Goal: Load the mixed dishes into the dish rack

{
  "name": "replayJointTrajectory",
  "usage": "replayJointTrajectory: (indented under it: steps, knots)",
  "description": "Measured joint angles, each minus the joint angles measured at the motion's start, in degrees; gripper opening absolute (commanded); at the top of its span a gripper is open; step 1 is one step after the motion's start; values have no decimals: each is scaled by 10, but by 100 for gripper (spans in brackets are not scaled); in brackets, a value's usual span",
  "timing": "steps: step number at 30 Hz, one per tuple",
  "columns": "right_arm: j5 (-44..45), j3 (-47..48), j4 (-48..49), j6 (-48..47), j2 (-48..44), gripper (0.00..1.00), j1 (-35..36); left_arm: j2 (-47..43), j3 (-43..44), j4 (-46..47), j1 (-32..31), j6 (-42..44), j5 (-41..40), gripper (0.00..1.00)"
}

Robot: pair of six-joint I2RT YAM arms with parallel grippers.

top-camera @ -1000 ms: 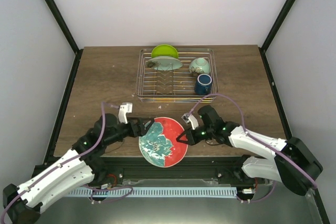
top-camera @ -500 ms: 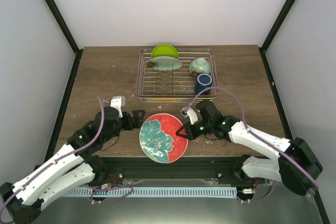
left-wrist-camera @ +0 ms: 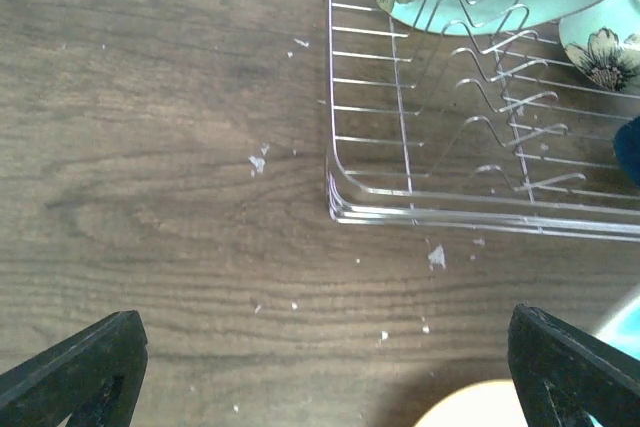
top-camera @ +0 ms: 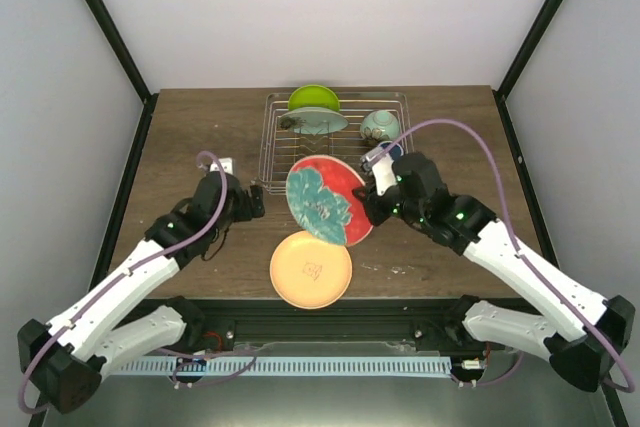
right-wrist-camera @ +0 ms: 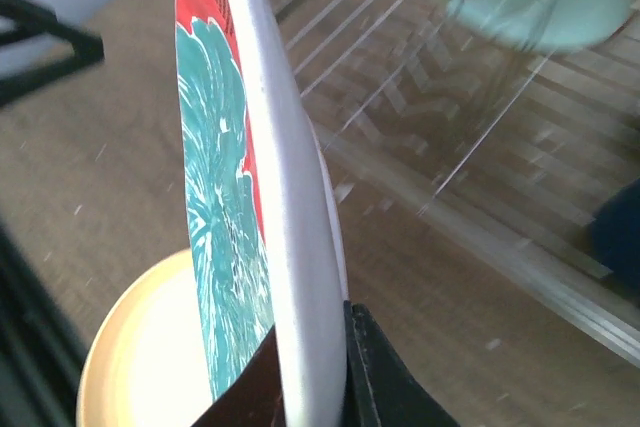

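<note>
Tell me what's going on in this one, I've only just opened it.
The right claw grips the red plate by its rim and holds it up on edge, just in front of the dish rack. The left claw is open and empty, over the table near the rack's front-left corner. The peach plate lies flat near the table's front edge, not yet loaded. The rack already holds a lime-green plate and a mint-green bowl.

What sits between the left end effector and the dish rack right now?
Only bare tabletop with pale flecks separates left end effector from dish rack, in the left wrist view.
</note>
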Motion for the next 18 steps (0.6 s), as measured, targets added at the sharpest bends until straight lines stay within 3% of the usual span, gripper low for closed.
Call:
replayJointTrajectory:
  steps: [5,10,18]
  knots:
    - [92,59,5,-56,-23,1,-2,55,17,46,52,56,59,100]
    - [132,90,54,-128,-4,1,-16,108,33,111,106,121,181,100]
    - [62,44,245,-284,38,1,-90,167,80,167,132,215,320,100]
